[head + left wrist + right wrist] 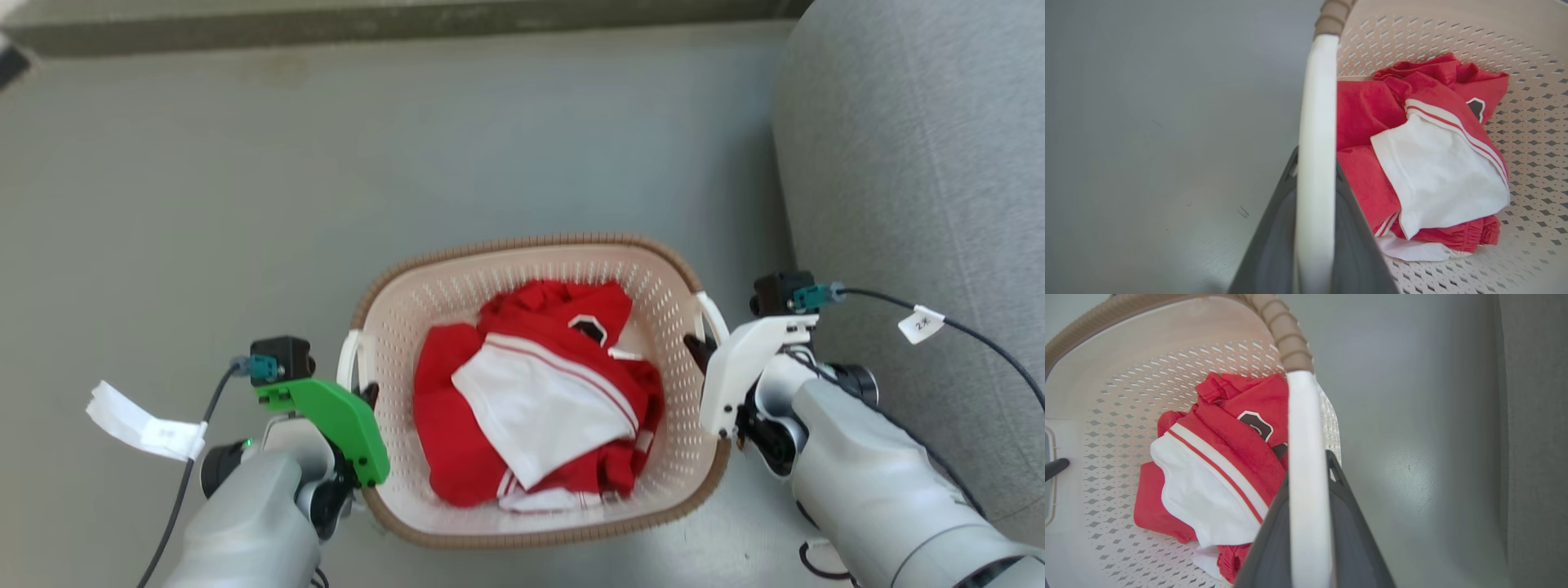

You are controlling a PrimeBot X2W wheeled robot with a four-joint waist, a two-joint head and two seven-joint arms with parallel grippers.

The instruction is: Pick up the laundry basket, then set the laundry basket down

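Laundry basket (539, 242) holds red-and-white clothes (531, 400) — left pincer (1315, 160) and right pincer (1308, 465) each clamp a white handle (1316, 81).

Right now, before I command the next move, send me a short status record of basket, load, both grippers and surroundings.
basket: laundry basket, upright over grey floor; lifted or resting, cannot tell
load: red and white clothes bunched inside
left gripper: shut on left handle
right gripper: shut on right handle
nearby: grey upholstered furniture beside right arm
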